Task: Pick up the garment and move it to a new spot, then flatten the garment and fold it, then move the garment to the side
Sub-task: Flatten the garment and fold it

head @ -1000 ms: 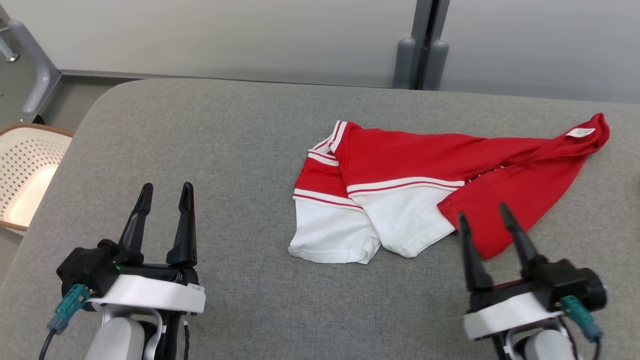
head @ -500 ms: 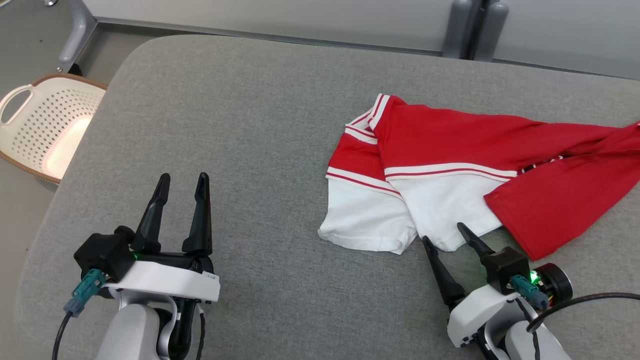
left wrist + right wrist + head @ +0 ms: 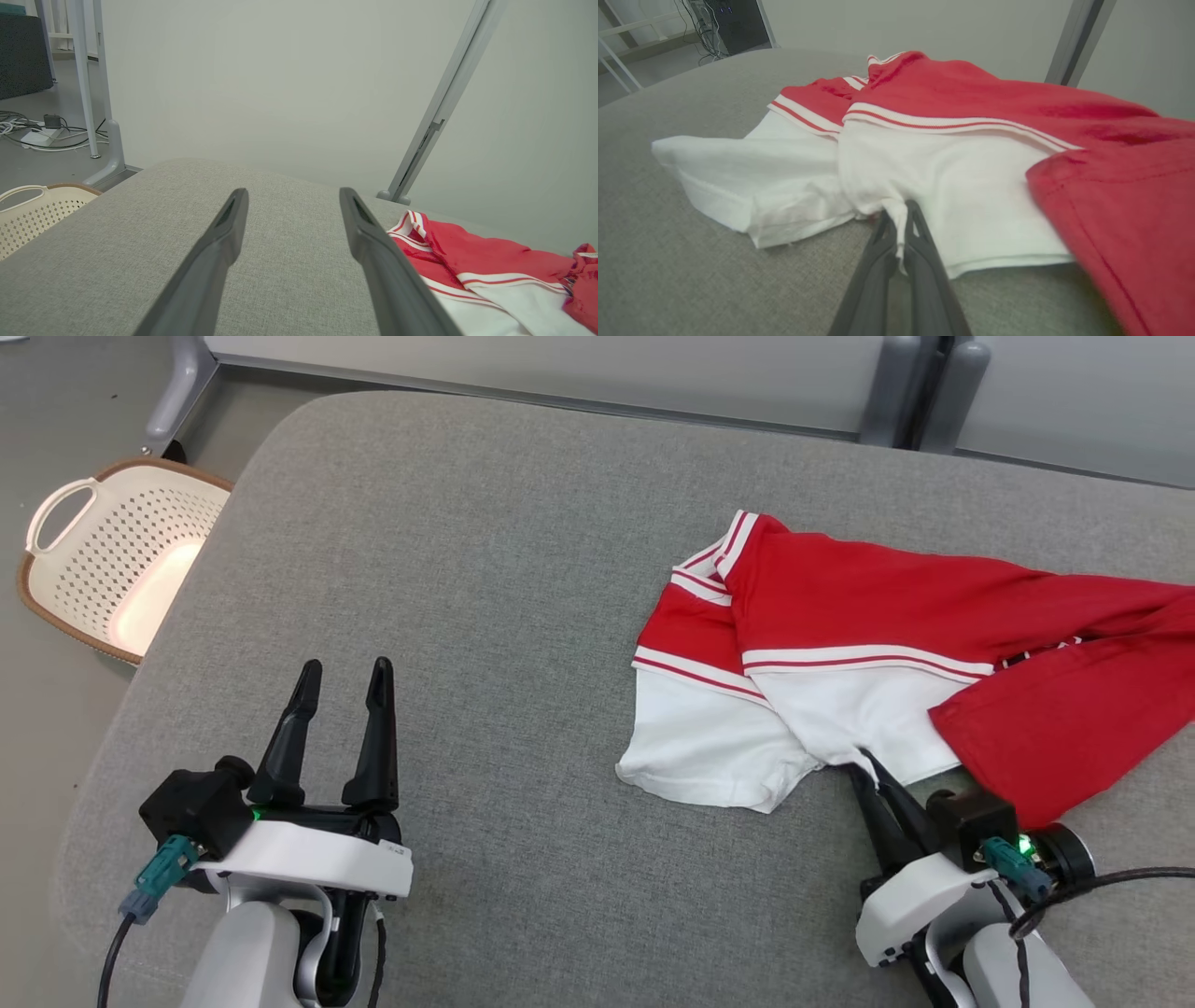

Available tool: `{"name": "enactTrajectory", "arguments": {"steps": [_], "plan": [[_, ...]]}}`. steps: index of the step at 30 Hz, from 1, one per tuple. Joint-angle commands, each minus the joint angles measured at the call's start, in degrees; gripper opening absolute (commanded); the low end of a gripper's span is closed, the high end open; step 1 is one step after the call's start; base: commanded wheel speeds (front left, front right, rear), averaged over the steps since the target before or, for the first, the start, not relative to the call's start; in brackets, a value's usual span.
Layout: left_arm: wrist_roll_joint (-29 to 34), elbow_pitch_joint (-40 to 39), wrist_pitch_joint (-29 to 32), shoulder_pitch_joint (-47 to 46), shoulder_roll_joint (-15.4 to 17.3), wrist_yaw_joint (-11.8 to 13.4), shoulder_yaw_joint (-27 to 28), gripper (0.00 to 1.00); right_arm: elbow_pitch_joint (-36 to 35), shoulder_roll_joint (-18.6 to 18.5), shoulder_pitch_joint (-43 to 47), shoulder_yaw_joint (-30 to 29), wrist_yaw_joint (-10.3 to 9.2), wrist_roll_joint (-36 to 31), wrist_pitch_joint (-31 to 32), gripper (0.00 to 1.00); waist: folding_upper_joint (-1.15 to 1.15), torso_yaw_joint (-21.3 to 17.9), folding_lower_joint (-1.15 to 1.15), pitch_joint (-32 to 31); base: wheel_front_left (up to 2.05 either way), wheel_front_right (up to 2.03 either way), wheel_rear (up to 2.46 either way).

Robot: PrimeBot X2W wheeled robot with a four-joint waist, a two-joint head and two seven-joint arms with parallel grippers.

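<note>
Head view: the left gripper hovers over the grey padded surface with its two fingers moderately spread and nothing between them. A perforated cream basket sits off the surface's edge, beyond and to the left of this gripper. The red-and-white shirt lies crumpled well to its right. The right gripper has its fingers pinched together at the shirt's near white hem; the rest of the shirt spreads ahead of it and to its right.

Left wrist view: the left gripper is empty, jaws apart, surface below. The shirt lies right of the right finger, the basket far left.

Right wrist view: the right gripper is closed on a small bunched fold of the shirt's white edge, with red cloth beyond and to the right.
</note>
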Motion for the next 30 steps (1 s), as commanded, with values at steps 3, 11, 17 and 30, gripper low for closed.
{"name": "enactTrajectory", "arguments": {"steps": [3, 11, 17, 30], "plan": [[-0.4, -0.1, -0.1, 0.5, 0.1, -0.1, 0.2, 1.00, -3.2, -0.6, 0.8, -1.1, -0.02, -0.1, -0.3, 0.00, 0.00, -0.9, 0.00, -1.2, 0.00, 0.00, 0.00], [-1.2, -0.7, -0.1, -0.3, 0.1, -0.1, -1.3, 1.00, -15.5, -5.2, -6.3, -2.5, -0.02, 0.1, 7.7, 0.00, 0.00, -1.1, 0.00, -0.8, 0.00, 0.00, 0.00], [-2.9, -1.5, -0.1, -2.9, 0.2, -0.1, -4.5, 1.00, -17.2, -13.8, -22.7, 1.9, -0.02, 2.1, 16.4, 0.00, 0.00, 1.7, 0.00, 3.7, 0.00, 0.00, 0.00], [-7.7, -1.6, -0.1, -6.6, 0.2, -0.1, -11.0, 1.00, 10.9, -21.6, -55.6, 5.6, -0.01, -1.6, 20.4, 1.00, 0.00, 9.4, 0.00, 11.3, 0.00, 0.00, 0.00]]}}
